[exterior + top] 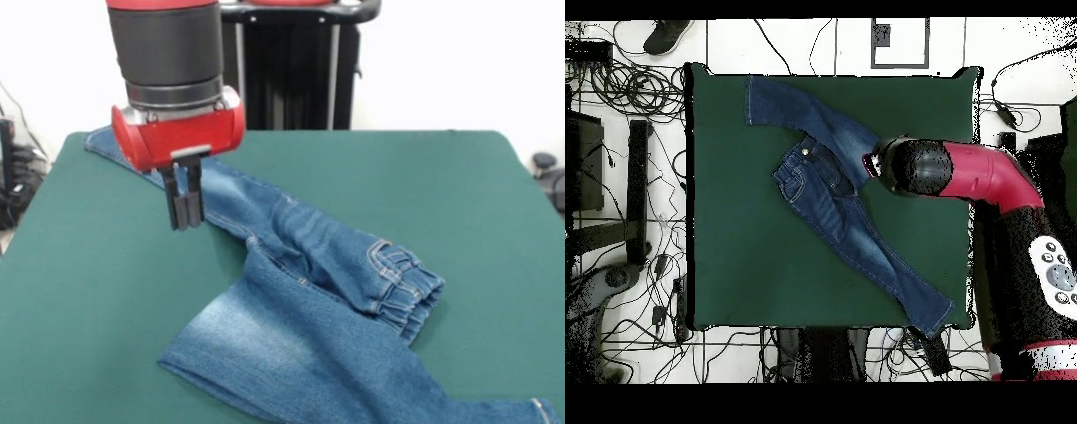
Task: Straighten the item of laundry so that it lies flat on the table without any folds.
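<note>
Gripper: in the front view we see the gripper (185, 208) hanging from the red and black arm (168, 53), its two dark fingers (178, 201) pressed together side by side with nothing between them, so we read it as clenched and empty.
Gripper height: we cannot tell from the front view whether the tips touch the cloth or hang just above it; the overhead view hides the tips entirely under the arm's red and black wrist.
Jeans: the jeans (318, 291) lie on the table (459, 185), spread away from the gripper in two directions, one leg running behind it toward the table's far corner, the other leg fanning out below and beside it toward the near edge.
Waistband: in the front view we see the gathered waistband (408, 287) well off to one side of the gripper, bunched and folded over on itself.
Front view only: the finger tips, a faded patch on the near leg.
Overhead view only: we see the whole garment (835, 210) at once, bent in a shallow V, with one leg end reaching the table's edge near the robot's base and the other near the opposite corner; the arm covers the cloth right at the bend.
Table surroundings: cables (625, 290) lie on the floor beyond the table's edge, well away from the gripper.
</note>
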